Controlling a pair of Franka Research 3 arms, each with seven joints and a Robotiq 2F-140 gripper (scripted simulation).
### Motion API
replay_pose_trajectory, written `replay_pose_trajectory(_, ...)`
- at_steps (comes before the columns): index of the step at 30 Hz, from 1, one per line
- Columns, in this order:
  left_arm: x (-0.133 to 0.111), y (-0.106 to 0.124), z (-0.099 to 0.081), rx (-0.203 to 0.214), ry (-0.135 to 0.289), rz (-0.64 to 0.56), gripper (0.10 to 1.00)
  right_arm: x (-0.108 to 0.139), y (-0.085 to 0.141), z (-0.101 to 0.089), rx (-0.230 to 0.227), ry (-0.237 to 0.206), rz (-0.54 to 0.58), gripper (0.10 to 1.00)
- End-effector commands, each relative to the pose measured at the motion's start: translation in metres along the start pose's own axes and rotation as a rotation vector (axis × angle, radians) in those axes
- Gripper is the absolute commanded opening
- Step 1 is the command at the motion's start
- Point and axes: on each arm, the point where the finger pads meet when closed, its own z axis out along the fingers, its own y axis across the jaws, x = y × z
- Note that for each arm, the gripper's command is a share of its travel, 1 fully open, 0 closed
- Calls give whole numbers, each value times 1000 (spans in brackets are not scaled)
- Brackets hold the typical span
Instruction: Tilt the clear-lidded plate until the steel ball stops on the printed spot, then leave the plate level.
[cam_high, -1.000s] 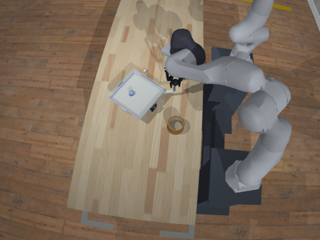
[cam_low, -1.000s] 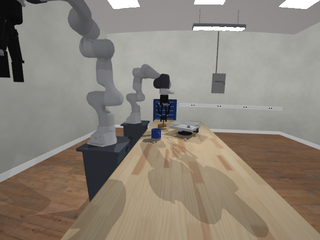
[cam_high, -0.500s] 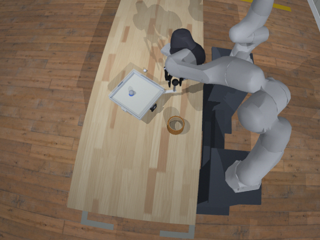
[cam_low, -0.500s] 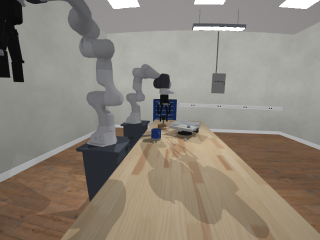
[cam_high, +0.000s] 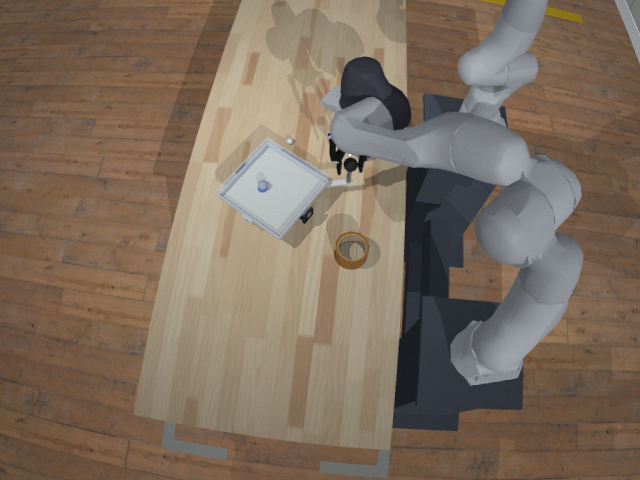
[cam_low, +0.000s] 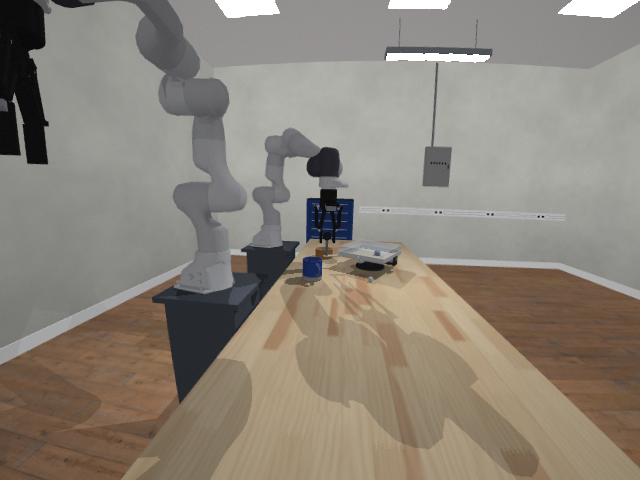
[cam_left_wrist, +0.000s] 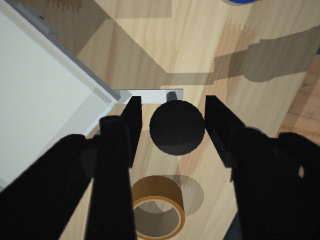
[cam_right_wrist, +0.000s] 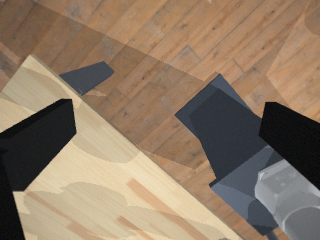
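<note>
The clear-lidded plate (cam_high: 302, 208) (cam_left_wrist: 75, 62) stands on a dark base; I cannot tell whether it is exactly level. The steel ball (cam_high: 263, 183) (cam_low: 377, 252) lies inside, over the printed spot, with a blue crescent showing at its lower edge in the top view. A white bar (cam_high: 338, 183) (cam_left_wrist: 150, 96) runs from one corner to a post with a black round knob (cam_high: 350, 164) (cam_low: 326, 236) (cam_left_wrist: 177, 128). My left gripper (cam_high: 350, 166) (cam_low: 327, 239) (cam_left_wrist: 173, 110) is partly open around the knob, with a gap at its left finger. My right gripper (cam_low: 21, 157) (cam_right_wrist: 168, 117) is wide open and empty, far from the plate.
An orange ring (cam_high: 351, 265) (cam_left_wrist: 160, 186) stands near the knob on the table. A blue mug (cam_low: 312, 267) stands on the knob's other side. A small white ball (cam_high: 290, 140) (cam_low: 370, 279) lies beside the plate. A black fitting (cam_high: 307, 214) is at the plate's side.
</note>
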Motion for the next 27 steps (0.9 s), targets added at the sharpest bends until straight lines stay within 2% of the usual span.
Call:
replay_pose_trajectory(1,1,-1,0,3,1,-2,424,0,0,-1,4,0,-5,1000)
replay_pose_trajectory(15,1,-1,-1,3,1,-2,424,0,0,-1,4,0,-5,1000)
replay_pose_trajectory(27,1,-1,-12,3,1,-2,424,0,0,-1,4,0,-5,1000)
